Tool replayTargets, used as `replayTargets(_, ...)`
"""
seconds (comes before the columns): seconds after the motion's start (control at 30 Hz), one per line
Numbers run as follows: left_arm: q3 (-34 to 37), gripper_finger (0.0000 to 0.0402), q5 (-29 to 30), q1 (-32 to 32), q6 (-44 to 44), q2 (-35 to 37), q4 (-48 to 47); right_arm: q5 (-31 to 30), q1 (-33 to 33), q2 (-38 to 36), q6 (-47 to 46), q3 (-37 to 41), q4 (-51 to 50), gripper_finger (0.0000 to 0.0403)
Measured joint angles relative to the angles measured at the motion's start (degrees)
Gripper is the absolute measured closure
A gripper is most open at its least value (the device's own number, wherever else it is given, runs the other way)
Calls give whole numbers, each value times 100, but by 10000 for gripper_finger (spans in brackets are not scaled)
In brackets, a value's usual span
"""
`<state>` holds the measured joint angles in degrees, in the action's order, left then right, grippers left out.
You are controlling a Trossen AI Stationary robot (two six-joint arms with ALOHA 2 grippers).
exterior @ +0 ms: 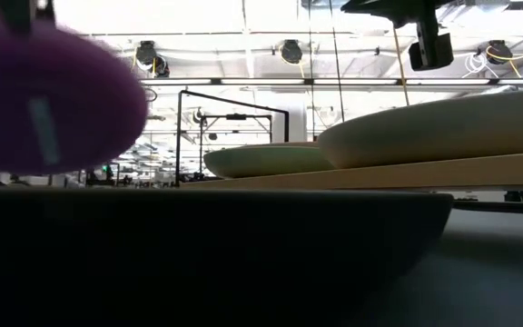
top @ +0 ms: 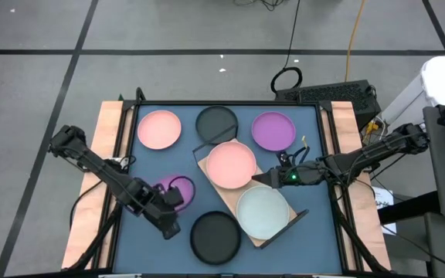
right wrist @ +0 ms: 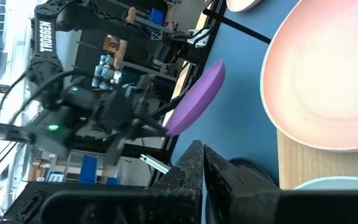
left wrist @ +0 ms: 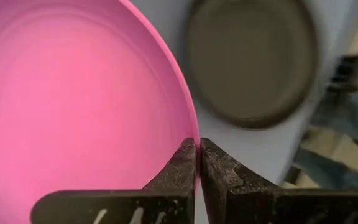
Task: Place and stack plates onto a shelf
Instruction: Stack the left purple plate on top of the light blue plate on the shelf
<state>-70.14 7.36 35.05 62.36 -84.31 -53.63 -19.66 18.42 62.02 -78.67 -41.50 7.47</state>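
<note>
My left gripper (top: 173, 201) is shut on a purple plate (top: 174, 188) and holds it above the table's near left part; the right wrist view shows that plate (right wrist: 194, 99) tilted and off the mat. The shelf (top: 207, 158), a light wooden board with a black wire frame, lies slantwise mid-table. It carries a pink plate (top: 232, 164) and a pale plate (top: 263, 211). My right gripper (top: 257, 179) hangs shut over the shelf's right edge, between those two plates, with nothing in it. My left gripper pinches the purple plate's rim (left wrist: 193, 134) between its two fingers, one on the inner face and one on the outer. The fingers slant down at the rim from above. The plate is lifted clear of the table and hangs tilted.
On the blue mat lie a pink plate (top: 158, 129), a black plate (top: 216, 122) and a purple plate (top: 273, 130) along the far side. A second black plate (top: 215, 235) lies at the near edge, filling the low view's foreground (exterior: 198, 245). Cables and equipment stand beyond the table's right edge.
</note>
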Motion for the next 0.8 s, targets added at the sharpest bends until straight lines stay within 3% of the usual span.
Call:
replayTargets(0.2, -550, 394, -281, 115, -1251, 0, 127, 0, 2, 0, 26, 0, 1, 403)
replayTargets(0.57, -1006, 394, -286, 144, -3769, -2, 631, -30, 139, -170, 11, 7, 168, 403)
replayTargets(0.8, -1017, 394, -604, -93, -5011, -2, 1477, -933, 351, -663, 490, 7, 616, 403)
